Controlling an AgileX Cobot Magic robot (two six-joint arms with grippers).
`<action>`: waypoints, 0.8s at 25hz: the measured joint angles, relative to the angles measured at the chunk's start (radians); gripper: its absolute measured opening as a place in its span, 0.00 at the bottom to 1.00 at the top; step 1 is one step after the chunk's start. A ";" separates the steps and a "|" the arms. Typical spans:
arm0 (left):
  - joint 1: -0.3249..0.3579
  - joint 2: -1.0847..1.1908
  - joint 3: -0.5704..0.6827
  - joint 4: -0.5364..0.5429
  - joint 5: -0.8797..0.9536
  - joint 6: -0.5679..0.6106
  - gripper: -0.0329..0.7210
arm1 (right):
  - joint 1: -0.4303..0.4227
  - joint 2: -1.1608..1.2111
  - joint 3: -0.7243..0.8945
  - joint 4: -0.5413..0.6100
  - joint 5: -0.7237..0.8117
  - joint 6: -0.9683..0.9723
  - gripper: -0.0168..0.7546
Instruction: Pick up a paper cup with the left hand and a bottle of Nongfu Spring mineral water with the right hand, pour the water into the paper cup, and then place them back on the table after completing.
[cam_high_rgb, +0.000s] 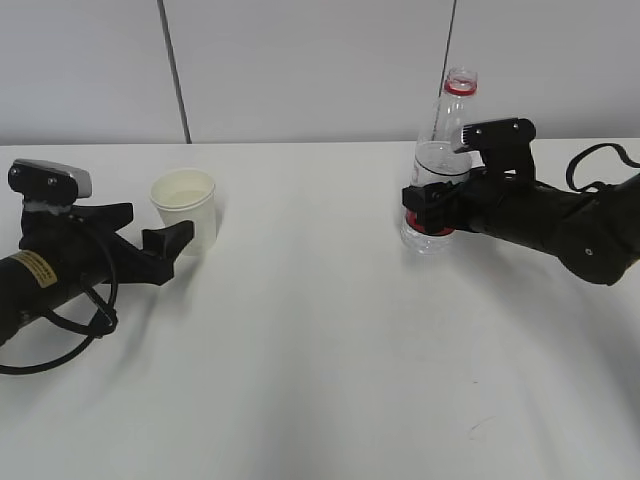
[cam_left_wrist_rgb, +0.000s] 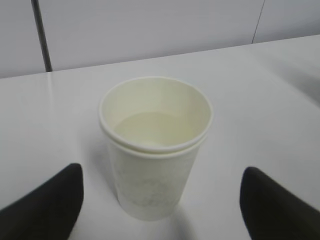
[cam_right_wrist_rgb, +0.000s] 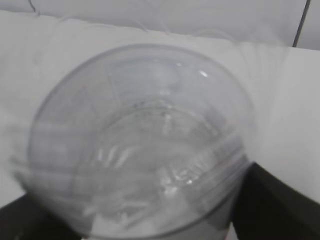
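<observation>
The white paper cup (cam_high_rgb: 186, 208) stands on the white table (cam_high_rgb: 300, 340) at the left. In the left wrist view the cup (cam_left_wrist_rgb: 155, 150) shows a pale liquid level inside. My left gripper (cam_high_rgb: 158, 225) is open, with its black fingers (cam_left_wrist_rgb: 50, 200) on either side of the cup and not touching it. My right gripper (cam_high_rgb: 432, 208) is shut on the lower half of the clear bottle (cam_high_rgb: 440, 160), which is upright and has no cap, only a red neck ring. Water (cam_high_rgb: 428, 238) shows in its lower part. The bottle (cam_right_wrist_rgb: 145, 140) fills the right wrist view, blurred, between the right gripper's (cam_right_wrist_rgb: 150, 220) fingers.
A grey wall with a dark vertical seam (cam_high_rgb: 175, 70) runs behind the table's far edge. A black cable (cam_high_rgb: 60, 330) loops on the table by the left arm. Another cable (cam_high_rgb: 600, 160) lies behind the right arm.
</observation>
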 joint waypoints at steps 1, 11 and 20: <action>0.000 0.000 0.000 0.000 0.000 0.000 0.81 | 0.000 0.000 0.000 0.000 0.000 0.000 0.75; 0.000 0.000 0.000 0.003 0.000 0.000 0.81 | 0.000 -0.002 0.000 0.000 0.004 0.000 0.79; 0.000 0.000 0.000 0.008 0.000 0.000 0.81 | 0.000 -0.008 0.000 -0.063 0.052 0.036 0.86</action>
